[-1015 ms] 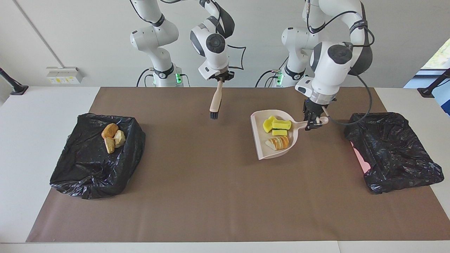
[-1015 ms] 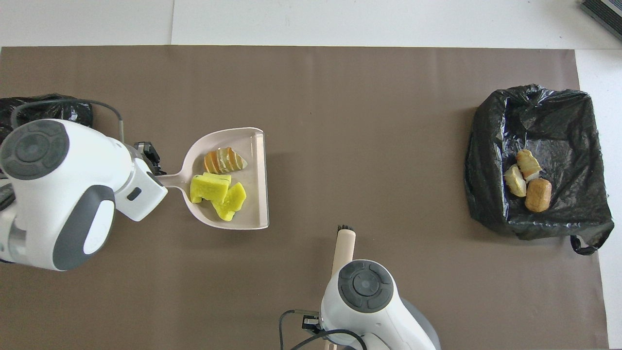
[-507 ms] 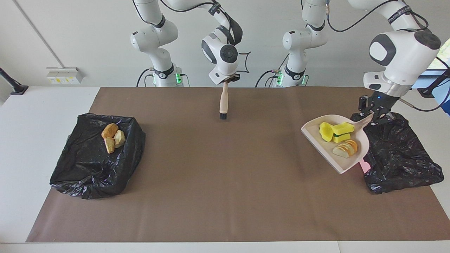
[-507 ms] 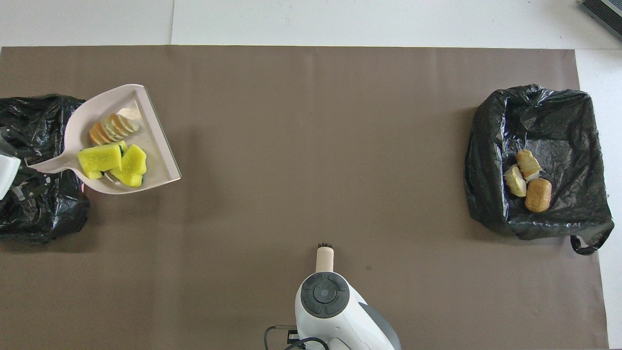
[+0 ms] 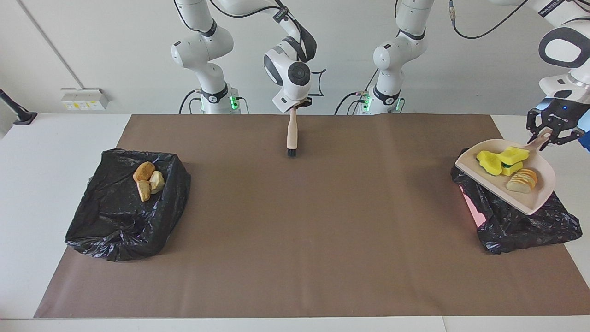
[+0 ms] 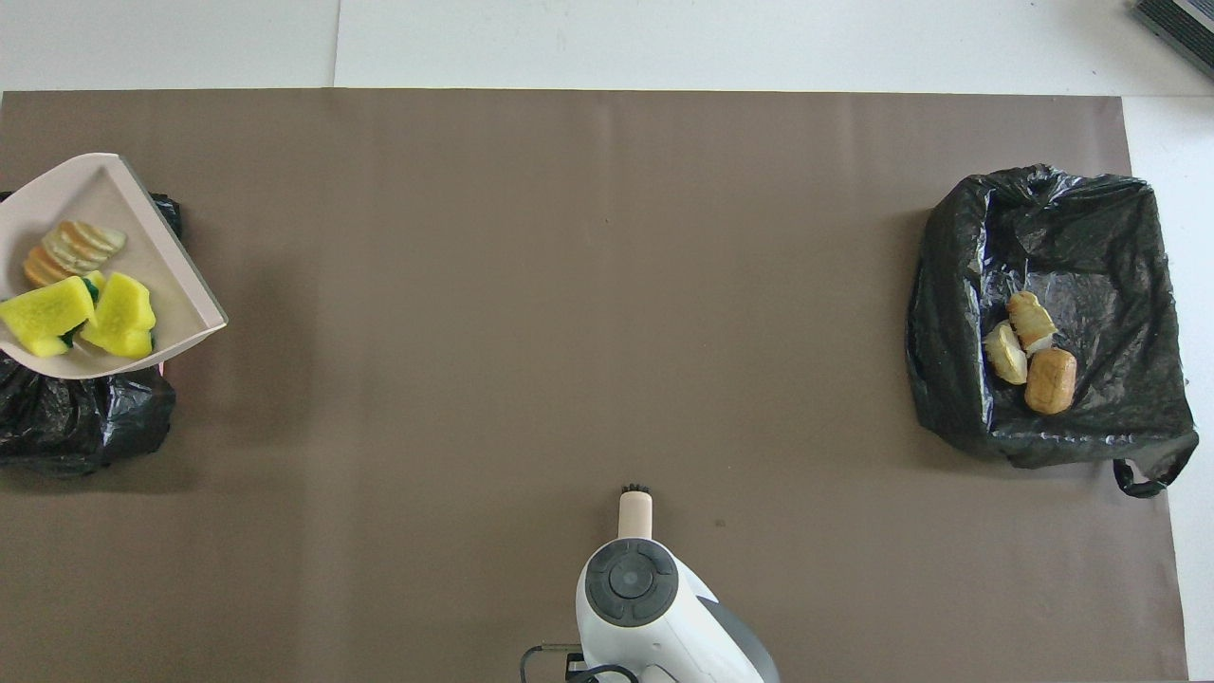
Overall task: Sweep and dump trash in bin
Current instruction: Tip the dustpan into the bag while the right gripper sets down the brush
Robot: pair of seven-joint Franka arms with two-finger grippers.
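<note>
Fingers of the left gripper (image 5: 548,134) clamp the dustpan (image 5: 530,196) handle, holding the loaded pan in the air over the black-lined bin (image 5: 521,221) at the left arm's end of the table (image 5: 295,240).

You want the pan's open lip well inside the liner before you tip; as I judge it, tilt slowly lip-down so the trash slides off rather than bouncing onto the table. In the pan you carry yellow sponge chunks (image 5: 500,160) and one sliced bread piece (image 5: 522,180), bunched toward the handle. What the bin under it holds is hidden by the pan. At the right arm's end, the second lined bin (image 5: 124,207) holds three bread pieces (image 5: 147,180). Your right gripper (image 5: 295,107) waits, fingers closed on the brush (image 5: 292,136), which hangs bristles-down near the robots' edge of the table.
</note>
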